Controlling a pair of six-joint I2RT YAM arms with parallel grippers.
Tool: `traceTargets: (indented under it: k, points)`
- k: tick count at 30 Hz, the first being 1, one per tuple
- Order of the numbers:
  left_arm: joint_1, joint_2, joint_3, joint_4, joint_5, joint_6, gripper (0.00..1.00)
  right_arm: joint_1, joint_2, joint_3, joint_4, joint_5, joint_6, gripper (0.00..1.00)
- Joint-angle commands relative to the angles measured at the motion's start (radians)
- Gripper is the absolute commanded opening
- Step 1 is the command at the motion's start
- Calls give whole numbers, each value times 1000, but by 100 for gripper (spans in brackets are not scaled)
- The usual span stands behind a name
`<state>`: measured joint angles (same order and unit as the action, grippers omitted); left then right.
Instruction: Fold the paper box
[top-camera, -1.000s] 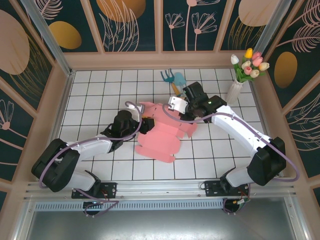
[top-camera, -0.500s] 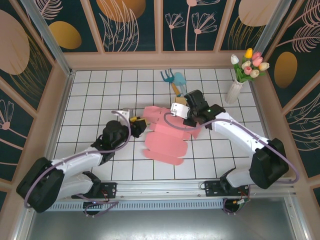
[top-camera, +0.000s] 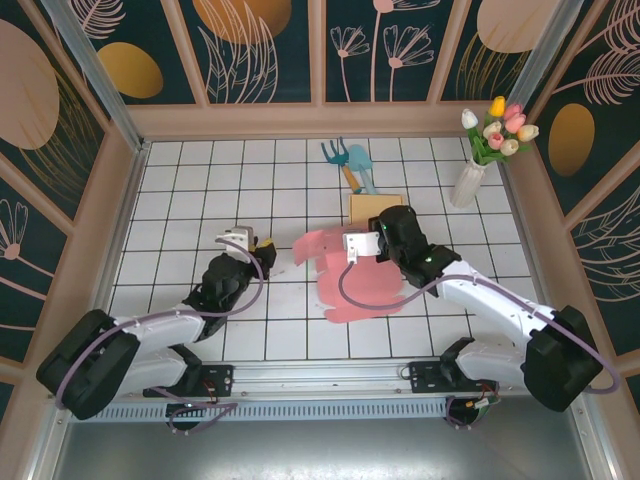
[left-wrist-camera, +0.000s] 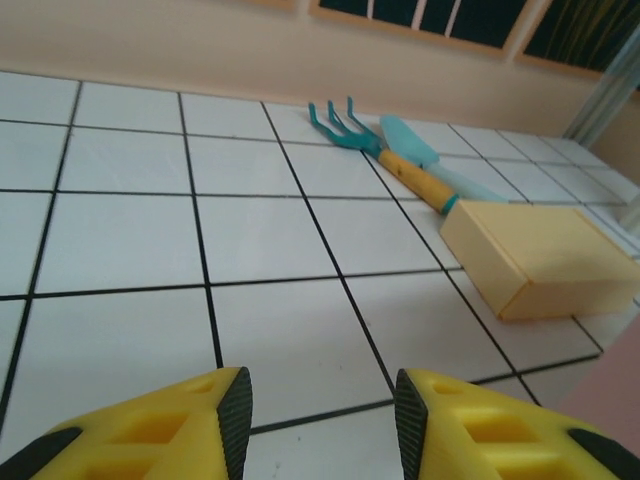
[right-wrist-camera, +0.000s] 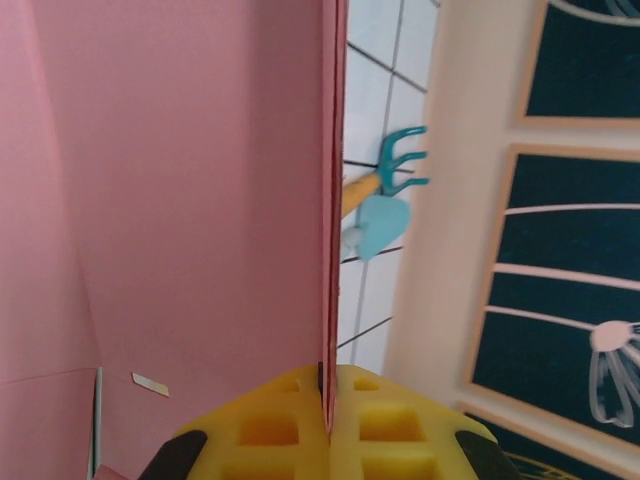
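The pink paper box (top-camera: 350, 272) is a partly creased sheet held up over the tiled table, seen in the top view. My right gripper (top-camera: 352, 250) is shut on its upper edge. In the right wrist view the pink sheet (right-wrist-camera: 180, 200) stands edge-on, pinched between the yellow fingers of that gripper (right-wrist-camera: 328, 405). My left gripper (top-camera: 267, 246) sits to the left of the sheet, apart from it. In the left wrist view this gripper (left-wrist-camera: 322, 420) is open over bare tiles with nothing between its pads, and a sliver of the pink sheet (left-wrist-camera: 622, 395) shows at the lower right.
A yellow block (top-camera: 371, 207) lies just behind the paper, with a teal rake and trowel (top-camera: 348, 160) further back. A vase of tulips (top-camera: 470, 178) stands at the back right. Wooden walls ring the table. The left wrist view shows the rake (left-wrist-camera: 345, 125) and block (left-wrist-camera: 540, 255).
My left gripper moved away from the sheet's left edge, opened wider and drew back to the left. My right gripper kept the sheet roughly where it was, still pinched.
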<state>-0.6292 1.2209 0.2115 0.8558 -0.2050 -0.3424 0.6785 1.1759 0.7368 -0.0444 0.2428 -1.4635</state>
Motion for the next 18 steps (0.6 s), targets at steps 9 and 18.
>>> traceTargets:
  k: [9,18]
  points:
    - [-1,109,-42,245,216,101,44,53,65,-11,214,0,-41,0]
    - [0,154,-44,252,196,110,43,38,155,-93,444,-15,-72,0]
